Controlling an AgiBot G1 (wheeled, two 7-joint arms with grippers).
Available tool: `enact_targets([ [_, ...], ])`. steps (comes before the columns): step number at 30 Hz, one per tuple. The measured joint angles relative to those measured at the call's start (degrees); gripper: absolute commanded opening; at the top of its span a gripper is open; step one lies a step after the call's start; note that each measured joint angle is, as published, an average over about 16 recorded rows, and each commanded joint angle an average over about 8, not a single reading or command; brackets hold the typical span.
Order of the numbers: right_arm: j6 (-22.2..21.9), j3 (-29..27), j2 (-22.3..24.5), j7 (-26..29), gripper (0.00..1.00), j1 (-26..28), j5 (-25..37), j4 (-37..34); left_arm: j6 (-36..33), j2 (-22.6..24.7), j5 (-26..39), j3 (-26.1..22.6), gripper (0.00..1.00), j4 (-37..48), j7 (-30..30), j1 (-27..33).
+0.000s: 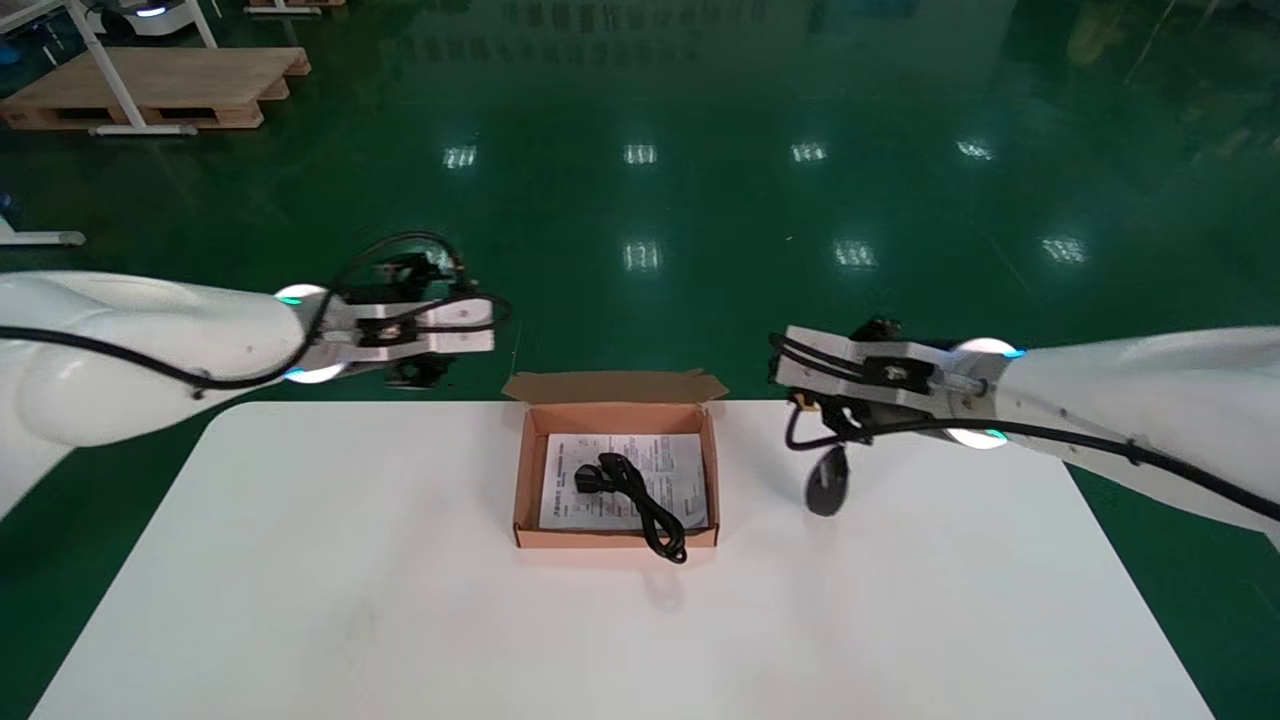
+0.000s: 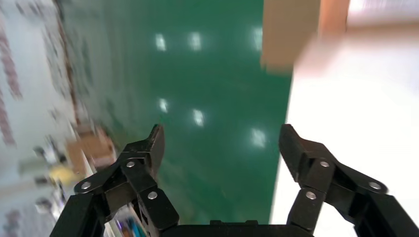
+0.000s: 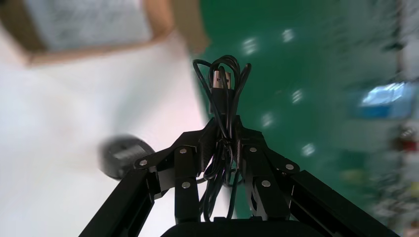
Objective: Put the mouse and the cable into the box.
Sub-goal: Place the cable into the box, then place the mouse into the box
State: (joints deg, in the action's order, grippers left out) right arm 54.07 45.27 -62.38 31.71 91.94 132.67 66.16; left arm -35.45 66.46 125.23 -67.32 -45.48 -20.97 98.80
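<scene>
Right of the box [image 1: 615, 538]: right gripper [image 3: 226, 131] clamped on the mouse's bundled lead [image 3: 222, 84], mouse [image 1: 828, 482] hanging below. Black cord [image 1: 640, 500] already boxed. Step: carrying mouse. Next: shift over box, lower, release. Left gripper [image 2: 220, 143] idle, spread wide, at the table's [image 1: 400, 600] far edge.

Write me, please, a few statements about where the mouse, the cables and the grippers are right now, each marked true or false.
1. The right gripper is shut on a bundled cable. True.
2. The left gripper holds the mouse. False: it is open and empty; the mouse is outside the box, to its right, below the right gripper.
3. The box is empty. False: it holds a printed sheet and a black cord.
4. The black cord overhangs the box's near wall. True.
</scene>
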Motion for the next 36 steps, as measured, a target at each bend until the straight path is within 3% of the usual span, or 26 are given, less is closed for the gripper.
enact_targets([
  [10, -1.77, 2.92, -9.68, -5.86, 0.00, 4.28, -1.64, -2.71, -3.78, -4.91, 6.31, 0.62, 1.00, -7.38, -9.19, -0.08],
  [18, -4.84, 8.74, -15.03, -11.48, 0.00, 5.44, -9.06, -10.73, -5.36, -5.82, 10.30, 0.77, 1.00, -11.22, -13.76, -0.86],
  [26, -11.20, 16.10, -16.25, -11.77, 0.01, 4.68, -18.27, -20.02, -6.24, -6.22, 12.40, 0.90, 1.00, -13.15, -16.06, -1.31],
  [27, -12.05, 16.85, -16.27, -11.57, 0.06, 4.53, -19.37, -21.05, -6.31, -6.25, 12.57, 0.91, 1.00, -13.31, -16.23, -1.34],
  [34, -16.39, 19.53, -16.24, -9.98, 0.93, 3.68, -25.51, -26.27, -6.66, -6.42, 13.30, 0.96, 1.00, -13.99, -16.95, -1.48],
  [35, -16.70, 19.62, -16.23, -9.91, 1.00, 3.59, -26.14, -26.64, -6.69, -6.44, 13.35, 0.97, 1.00, -14.04, -16.99, -1.49],
  [36, -16.91, 19.69, -16.22, -9.92, 1.00, 3.52, -26.63, -26.93, -6.71, -6.45, 13.39, 0.97, 1.00, -14.08, -17.03, -1.50],
])
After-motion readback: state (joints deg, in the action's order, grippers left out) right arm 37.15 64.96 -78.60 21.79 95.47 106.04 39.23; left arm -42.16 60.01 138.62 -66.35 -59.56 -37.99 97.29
